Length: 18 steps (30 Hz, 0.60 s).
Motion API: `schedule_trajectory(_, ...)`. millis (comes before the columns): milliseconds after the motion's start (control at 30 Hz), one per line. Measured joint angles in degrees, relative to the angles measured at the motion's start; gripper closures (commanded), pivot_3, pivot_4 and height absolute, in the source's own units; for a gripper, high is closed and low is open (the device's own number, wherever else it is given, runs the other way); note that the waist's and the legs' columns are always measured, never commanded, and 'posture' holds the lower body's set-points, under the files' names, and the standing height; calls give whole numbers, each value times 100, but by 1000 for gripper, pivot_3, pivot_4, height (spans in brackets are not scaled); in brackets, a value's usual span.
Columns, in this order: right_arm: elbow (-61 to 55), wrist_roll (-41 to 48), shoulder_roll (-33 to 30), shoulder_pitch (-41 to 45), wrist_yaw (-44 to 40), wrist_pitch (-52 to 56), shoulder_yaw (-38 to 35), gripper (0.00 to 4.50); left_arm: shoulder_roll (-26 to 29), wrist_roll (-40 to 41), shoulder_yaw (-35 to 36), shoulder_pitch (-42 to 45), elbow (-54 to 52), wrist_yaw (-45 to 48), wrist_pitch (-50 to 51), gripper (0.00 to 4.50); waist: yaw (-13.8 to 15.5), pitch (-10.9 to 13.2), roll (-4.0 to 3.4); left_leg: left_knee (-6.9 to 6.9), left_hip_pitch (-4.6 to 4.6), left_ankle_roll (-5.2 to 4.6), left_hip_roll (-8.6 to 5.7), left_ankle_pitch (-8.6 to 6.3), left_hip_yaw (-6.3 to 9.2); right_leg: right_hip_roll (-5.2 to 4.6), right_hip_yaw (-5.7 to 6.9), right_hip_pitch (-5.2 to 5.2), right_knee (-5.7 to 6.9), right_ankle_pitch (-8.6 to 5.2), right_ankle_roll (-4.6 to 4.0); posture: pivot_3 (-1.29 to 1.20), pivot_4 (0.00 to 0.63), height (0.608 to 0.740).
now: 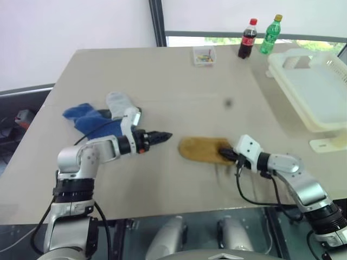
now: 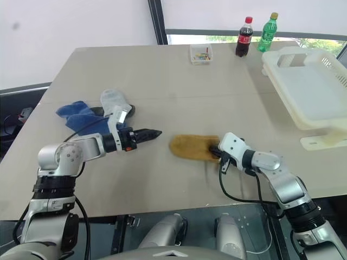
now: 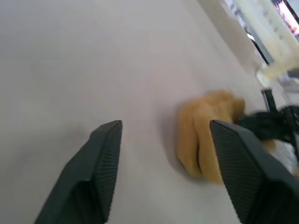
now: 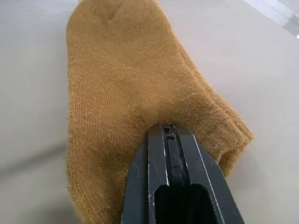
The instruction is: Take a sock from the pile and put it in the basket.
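Left pincer [image 1: 169, 135]: hung released just above the tabletop [image 1: 162, 81] at centre-left of the head view, fingers [image 3: 100, 161] spread with nothing between them, aimed toward the mustard sock.
Right pincer [image 2: 212, 149]: shut with its tips on the mustard sock, in from the cuff edge, lower centre-right of the head view; in its wrist view the two fingers [image 4: 154, 186] were pressed together over the knit.
Mustard sock [image 1: 200, 149]: lay flat on the tabletop between the two pincers, apart from the pile.
Pile [image 1: 92, 116]: blue and pale grey-white socks, left of centre, behind the left arm.
Basket [image 1: 314, 89]: white, upper right, overhanging the tabletop's right edge, well apart from the sock.
Far edge: small clear box [image 1: 204, 55], cola bottle [image 1: 248, 39], green bottle [image 1: 271, 34].
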State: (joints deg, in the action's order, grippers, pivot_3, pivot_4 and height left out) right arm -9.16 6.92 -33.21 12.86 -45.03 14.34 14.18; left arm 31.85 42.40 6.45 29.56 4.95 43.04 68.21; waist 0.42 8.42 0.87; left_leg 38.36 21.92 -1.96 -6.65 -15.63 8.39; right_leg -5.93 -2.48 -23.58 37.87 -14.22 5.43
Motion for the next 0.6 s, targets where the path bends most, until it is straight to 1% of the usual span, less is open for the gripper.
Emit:
schedule_trajectory(67,5,-4,38,5,4,1,0,4500,-53,43,-158,107,36,61,187,1256,-15,0,0,0,0,0,0,0,-1,0,-2,0,0,0,0,0,150,740)
schedule_trajectory(133,10,-16,70,19,16,0,2,4500,-163,39,-461,242,88,106,339,1256,-44,0,0,0,1,0,0,0,-2,-1,-3,0,-1,0,0,0,150,740)
schedule_trajectory(233,10,-32,70,20,28,-7,0,4500,-289,40,-631,334,171,142,455,1256,-95,1,1,-1,2,0,0,0,-1,-1,-4,-2,0,0,0,0,150,740)
schedule_trajectory(267,10,-49,70,20,35,-9,0,4500,-435,64,-670,462,281,183,596,1256,-100,1,0,-1,2,0,0,0,-1,0,-3,-2,0,0,0,0,150,740)
schedule_trajectory(600,-105,-93,41,-28,46,48,-80,4500,-899,150,-710,848,589,527,702,1256,-108,2,2,0,6,0,0,0,-2,-1,-3,-3,0,0,0,0,150,740)
